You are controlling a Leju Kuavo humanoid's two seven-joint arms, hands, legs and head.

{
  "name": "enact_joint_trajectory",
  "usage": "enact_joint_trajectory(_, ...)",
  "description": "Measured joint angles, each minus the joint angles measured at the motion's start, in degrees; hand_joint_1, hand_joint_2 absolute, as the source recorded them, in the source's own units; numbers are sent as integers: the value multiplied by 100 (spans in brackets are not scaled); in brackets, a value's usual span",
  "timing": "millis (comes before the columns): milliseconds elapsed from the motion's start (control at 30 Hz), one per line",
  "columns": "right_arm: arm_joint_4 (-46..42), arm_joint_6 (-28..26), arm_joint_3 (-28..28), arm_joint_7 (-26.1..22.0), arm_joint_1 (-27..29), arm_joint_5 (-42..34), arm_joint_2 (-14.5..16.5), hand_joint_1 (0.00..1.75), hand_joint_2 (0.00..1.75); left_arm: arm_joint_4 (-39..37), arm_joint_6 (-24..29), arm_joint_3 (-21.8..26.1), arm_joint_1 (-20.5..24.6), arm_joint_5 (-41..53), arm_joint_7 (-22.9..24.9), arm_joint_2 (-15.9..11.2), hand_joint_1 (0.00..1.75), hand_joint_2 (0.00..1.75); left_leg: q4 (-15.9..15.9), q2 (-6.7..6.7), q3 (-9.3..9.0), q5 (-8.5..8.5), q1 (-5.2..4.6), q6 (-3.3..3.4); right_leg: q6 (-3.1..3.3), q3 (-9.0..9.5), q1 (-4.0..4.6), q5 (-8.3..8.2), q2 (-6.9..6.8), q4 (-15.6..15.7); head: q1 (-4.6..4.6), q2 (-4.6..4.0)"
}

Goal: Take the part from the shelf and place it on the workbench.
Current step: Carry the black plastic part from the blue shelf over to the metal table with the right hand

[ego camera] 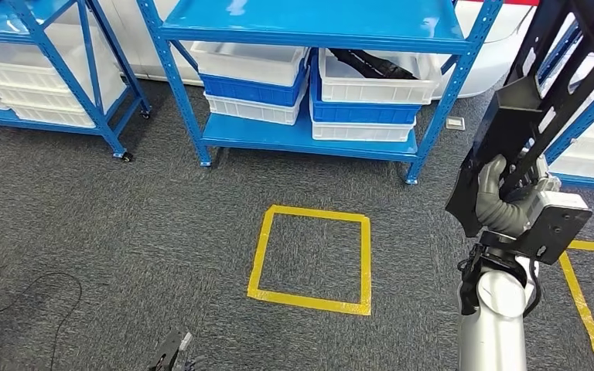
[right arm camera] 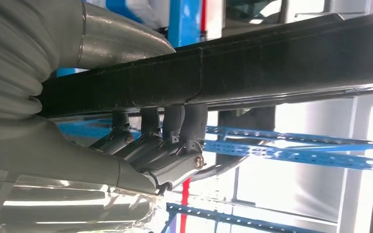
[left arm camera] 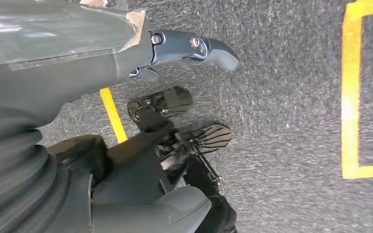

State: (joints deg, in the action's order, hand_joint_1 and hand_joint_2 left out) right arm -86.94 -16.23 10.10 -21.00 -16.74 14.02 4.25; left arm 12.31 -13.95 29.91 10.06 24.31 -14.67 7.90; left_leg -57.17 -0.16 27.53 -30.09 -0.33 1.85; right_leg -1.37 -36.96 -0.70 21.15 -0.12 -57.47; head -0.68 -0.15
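So closest in, the right hand (ego camera: 510, 197) has its grey fingers (right arm camera: 167, 127) wrapped snug around a long black part (ego camera: 545, 85), a big framey piece with flat plates and bars that sticks up and away toward the top right corner. The grip sits near the lower end, so most of the length hangs out past the hand. That's the thing to watch, I reckon: a long load held at one end wants to swing and twist, so the carry should be slow, wrist steady, and the far end kept well clear of the blue shelf upright (ego camera: 450, 93) just beside it. No workbench in sight from here, so my guess is the robot has to turn and walk before it can set anything down.

The left hand (left arm camera: 184, 53) hangs low over the floor, holding nothing, fingers loosely apart.

Underfoot is dark grey carpet (ego camera: 162, 216) with a yellow tape square (ego camera: 313, 259) marked out in the middle, and more yellow tape off to the right. Ahead are blue shelves (ego camera: 309, 135) stacked with white and blue bins (ego camera: 255, 81); one white bin (ego camera: 375, 81) has something dark lying in it. A black cable (ego camera: 42, 297) snakes across the carpet at the left.
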Motion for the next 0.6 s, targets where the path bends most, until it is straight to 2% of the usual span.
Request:
enact_joint_trajectory(67,5,-1,-8,-39,-13,-74,-22,175,175,-1,1,1,3,-20,-17,-3,0,175,86,16,49,121,-22,51,-85,-29,-13,-82,-6,26,-10,0)
enact_joint_trajectory(100,9,-2,-11,-46,-22,-97,-36,175,175,0,2,2,4,-27,-24,-7,0,175,131,29,93,206,-14,89,-94,-80,-3,-15,0,-24,-10,0)
enact_joint_trajectory(133,15,-4,-15,-50,-33,-115,-53,175,175,1,4,3,7,-32,-30,-12,0,175,172,45,157,308,2,120,-77,-158,7,159,5,-177,6,0)
enact_joint_trajectory(200,30,-7,-19,-55,-56,-137,-87,175,175,2,4,4,11,-36,-38,-23,0,175,199,59,339,492,19,158,-23,-362,-1,700,13,-822,37,0)
enact_joint_trajectory(233,39,-8,-20,-55,-60,-142,-100,175,175,2,3,4,9,-37,-40,-26,0,175,193,67,446,581,20,155,-32,-436,-19,905,12,-1215,50,0)
enact_joint_trajectory(267,49,-11,-20,-54,-60,-146,-110,175,175,2,4,4,6,-36,-42,-26,0,175,187,73,557,664,24,144,-78,-456,-36,987,13,-1526,53,0)
enact_joint_trajectory(300,60,-18,-20,-54,-59,-151,-118,175,175,2,5,3,3,-33,-42,-26,0,175,176,78,670,743,32,125,-152,-402,-55,950,12,-1680,55,0)
enact_joint_trajectory(333,67,-28,-20,-53,-62,-157,-125,175,175,2,8,2,3,-31,-42,-27,0,175,155,82,784,817,46,100,-238,-249,-76,832,11,-1625,57,0)
enact_joint_trajectory(367,73,-39,-20,-53,-69,-162,-132,175,175,2,11,1,4,-27,-42,-27,0,175,122,84,895,882,61,68,-313,-3,-100,708,11,-1383,57,0)
enact_joint_trajectory(400,75,-49,-20,-53,-82,-166,-136,175,175,3,15,0,6,-24,-42,-33,0,175,73,83,1001,939,66,29,-353,329,-112,695,12,-973,61,0)
enact_joint_trajectory(433,74,-55,-20,-54,-94,-167,-138,175,175,5,19,-2,10,-18,-42,-37,0,175,24,81,1087,990,65,-13,-334,620,-102,757,16,-555,59,0)
enact_joint_trajectory(467,73,-58,-20,-54,-103,-169,-140,175,175,8,25,-3,16,-11,-42,-42,0,175,-9,78,1144,1043,57,-52,-281,809,-91,851,17,-238,54,0)
enact_joint_trajectory(500,72,-60,-20,-54,-113,-172,-144,175,175,10,31,-4,20,-4,-43,-47,0,175,-23,73,1178,1100,48,-82,-210,899,-66,942,19,-49,46,0)
enact_joint_trajectory(567,74,-61,-23,-54,-124,-184,-155,175,175,10,44,-7,18,6,-45,-57,0,175,-13,67,1215,1188,66,-130,-66,803,-69,892,7,-33,29,0)
enact_joint_trajectory(600,78,-61,-25,-52,-136,-193,-161,175,175,9,46,-7,13,7,-52,-66,0,175,-62,63,1256,1107,81,-153,4,756,-76,831,0,-45,25,0)
